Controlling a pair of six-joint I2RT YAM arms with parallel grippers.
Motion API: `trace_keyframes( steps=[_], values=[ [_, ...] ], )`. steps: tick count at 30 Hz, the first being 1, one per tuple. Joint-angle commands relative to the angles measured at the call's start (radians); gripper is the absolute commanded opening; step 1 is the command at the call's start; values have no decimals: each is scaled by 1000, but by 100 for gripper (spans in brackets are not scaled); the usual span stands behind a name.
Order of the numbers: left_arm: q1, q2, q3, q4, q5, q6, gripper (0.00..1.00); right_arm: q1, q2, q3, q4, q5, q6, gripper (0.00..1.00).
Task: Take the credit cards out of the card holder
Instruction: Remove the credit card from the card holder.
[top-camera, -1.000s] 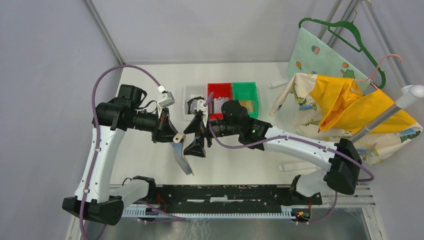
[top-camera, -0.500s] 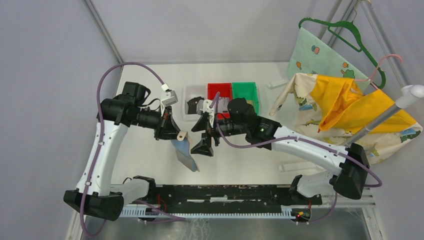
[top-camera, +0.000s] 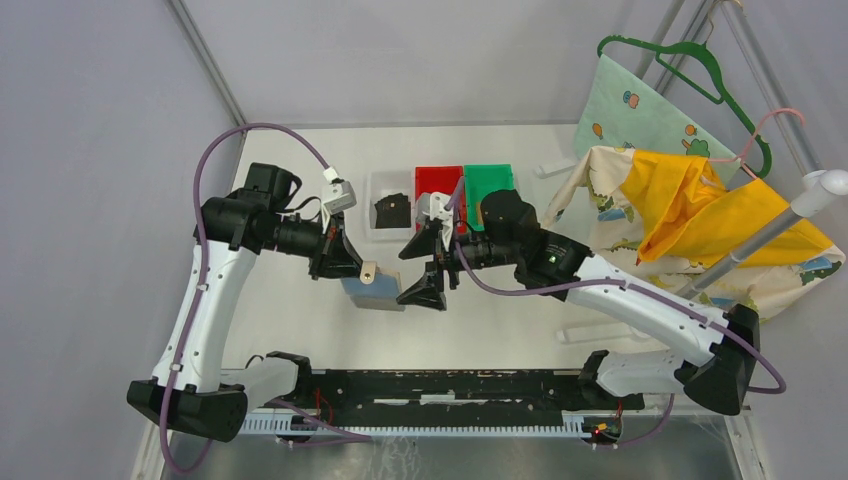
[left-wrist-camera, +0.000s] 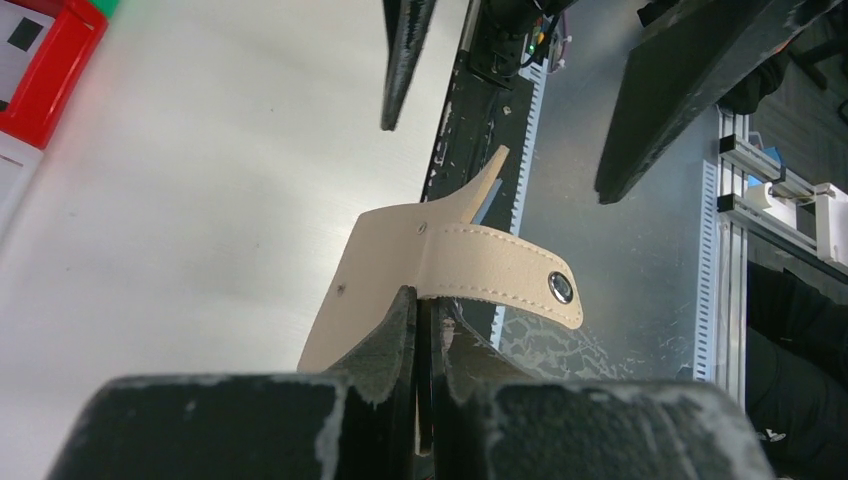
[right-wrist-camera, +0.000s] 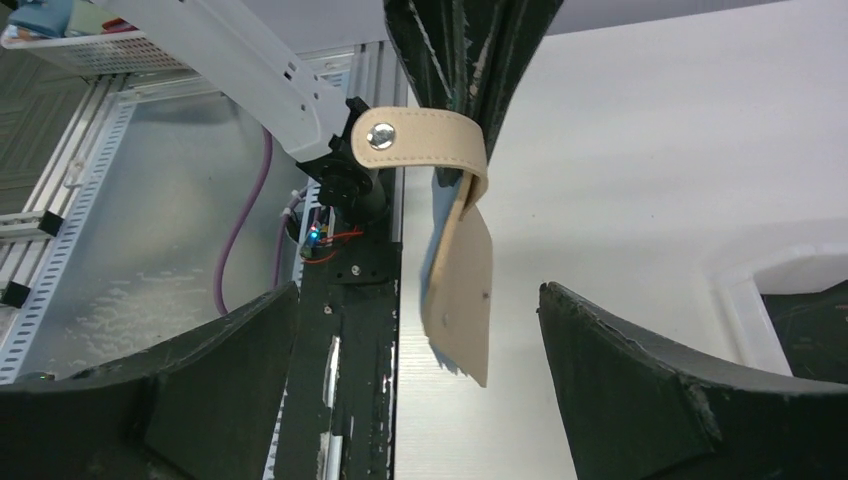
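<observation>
My left gripper (top-camera: 356, 268) is shut on the beige card holder (top-camera: 372, 291) and holds it above the table. In the left wrist view the holder (left-wrist-camera: 385, 280) sticks out from between my closed fingers (left-wrist-camera: 390, 335), its snap tab (left-wrist-camera: 510, 272) curling to the right. My right gripper (top-camera: 424, 268) is open and empty, just right of the holder and apart from it. In the right wrist view the holder (right-wrist-camera: 462, 290) hangs between my spread fingers (right-wrist-camera: 640, 370). A black credit card (top-camera: 392, 212) lies in the white bin (top-camera: 378, 186). No card shows in the holder.
A red bin (top-camera: 432, 178) and a green bin (top-camera: 488, 180) stand behind the right arm, partly hidden by it. Patterned and yellow cloths (top-camera: 690, 205) hang on a rack at the right. The black rail (top-camera: 450, 385) runs along the near edge.
The right gripper has drawn back to the right, away from the holder. The holder's hanging strip, which dangled long below the left gripper, now sits shorter and wider.
</observation>
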Motion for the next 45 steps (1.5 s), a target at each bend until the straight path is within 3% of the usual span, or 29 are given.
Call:
trace_keyframes(
  steps=[1, 6, 14, 16, 17, 18, 19, 21, 24, 26, 28, 31, 37, 40, 45],
  values=[
    [-3, -18, 40, 34, 38, 31, 2, -1, -25, 27, 67, -57, 29, 94],
    [-3, -18, 55, 45, 44, 10, 2, 14, 38, 32, 105, -96, 47, 85],
    [-4, -18, 70, 84, 43, -32, 2, 48, 149, 102, 79, -80, 60, 53],
    [-5, -18, 73, 100, 46, -49, 2, 53, 171, 130, 71, -76, 66, 38],
    [-5, -17, 75, 107, 47, -57, 2, 52, 178, 144, 68, -68, 71, 25],
    [-4, -17, 78, 112, 49, -65, 2, 52, 182, 156, 66, -53, 76, 5],
    [-5, -18, 80, 119, 49, -74, 3, 52, 179, 165, 69, -34, 83, 0],
    [-5, -22, 71, 142, 47, -94, 27, 45, 160, 160, 112, -21, 112, 0],
    [-5, -39, 39, 166, 59, -111, 63, 14, 100, 90, 306, -65, 216, 0],
    [-5, -58, 19, 183, 74, -119, 75, -23, 46, 9, 482, -99, 321, 0],
    [-4, -72, 9, 188, 110, -120, 79, -55, -5, -80, 665, -123, 435, 0],
    [-5, -85, -1, 188, 192, -127, 79, -89, -39, -164, 867, -139, 565, 0],
    [-5, -80, -9, 184, 348, -165, 70, -94, -33, -240, 1130, -114, 747, 0],
    [-5, -75, -3, 184, 372, -170, 57, -94, -12, -265, 1240, -75, 824, 0],
    [-5, -79, 12, 184, 363, -196, 25, -94, -18, -294, 1233, 11, 793, 0]
  ],
)
